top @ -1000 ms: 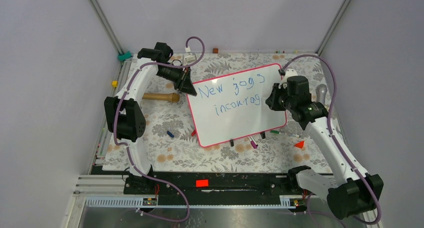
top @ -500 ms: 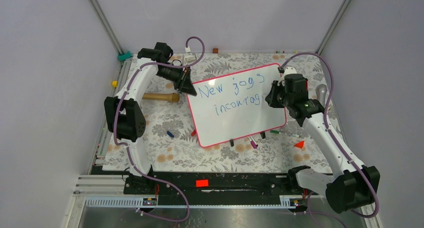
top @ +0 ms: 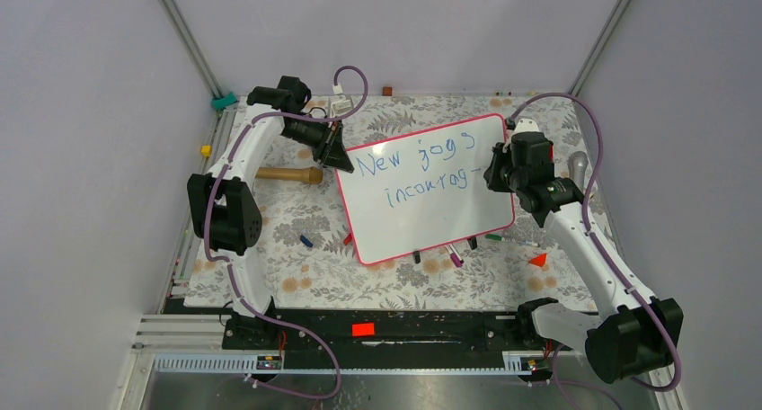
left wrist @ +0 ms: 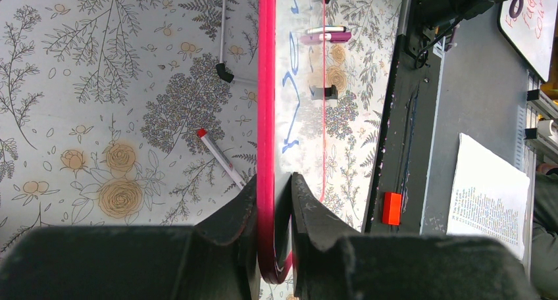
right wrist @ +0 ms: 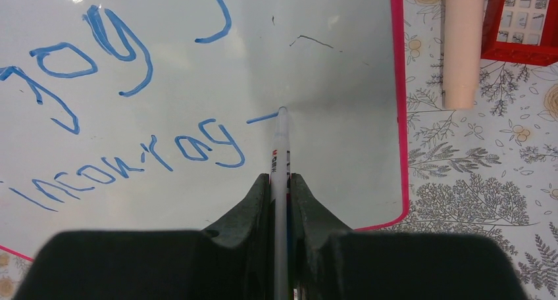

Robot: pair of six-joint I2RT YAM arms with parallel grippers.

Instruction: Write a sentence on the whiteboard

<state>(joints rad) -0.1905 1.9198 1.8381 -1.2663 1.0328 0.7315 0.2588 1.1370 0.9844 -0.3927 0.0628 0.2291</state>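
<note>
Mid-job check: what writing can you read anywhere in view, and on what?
"New jogs": whiteboard, top line, blue.
"incourag" then a short dash: whiteboard, second line.
Pen label: too small to read.
Printed sheet in the left wrist view: too small to read.
Second board, red writing: cut off, unreadable.

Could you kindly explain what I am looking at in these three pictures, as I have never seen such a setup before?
Two robot arms are bolted at a table's near edge. One picture looks down from above. The other two come from a camera on each wrist. Above the flowered table a whiteboard with blue writing is held tilted, and loose pens lie below it. The left pincer clamps the board's pink frame. The right pincer holds a marker, its tip at the end of a short blue dash.
</note>
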